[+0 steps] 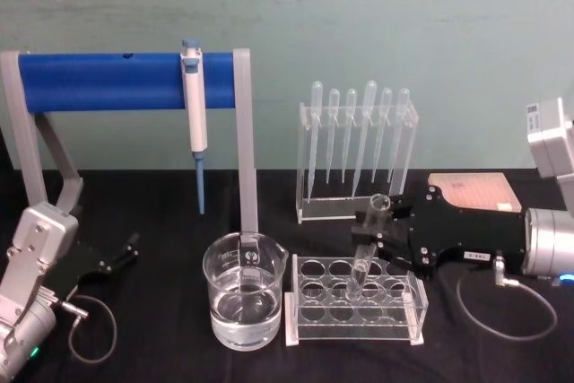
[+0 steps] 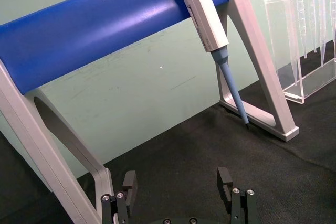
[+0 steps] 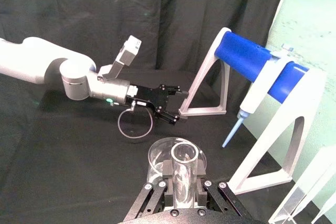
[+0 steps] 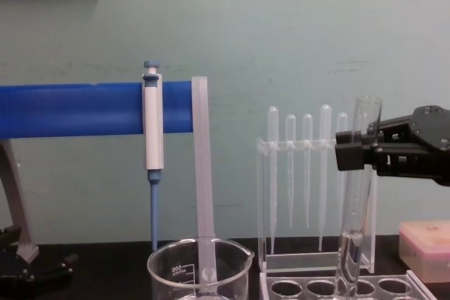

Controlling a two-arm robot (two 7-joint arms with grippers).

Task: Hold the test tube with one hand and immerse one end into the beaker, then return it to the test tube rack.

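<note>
While the right gripper [image 1: 377, 229] sat at 3 o'clock of the rack [image 1: 414, 313], its two jaws were shut tight on the tube [image 1: 362, 268], near the tube's top. The tube was a bit tilted, with its open rim leaning toward 1 o'clock in the head view. Its round bottom was down among the holes of the rack, but I could not tell which hole. From the chest view the tube [image 4: 355, 201] stood almost straight up, and its low end was at the top of the rack [image 4: 394, 287]. The beaker [image 1: 244, 286] stood at 9 o'clock of the rack, just beside it, with water in it. It was not touching the tube. The left gripper [image 1: 121, 254] rested on the black table [image 1: 161, 347] at 9 o'clock of the beaker, well apart from it. Its jaws were wide open and held nothing, as its own wrist view showed [image 2: 178, 182]. A blue and white pipettor [image 1: 192, 123] hung at 11 o'clock of the beaker. The thin pipettes [image 1: 359, 136] stood at 12 o'clock of the rack.
</note>
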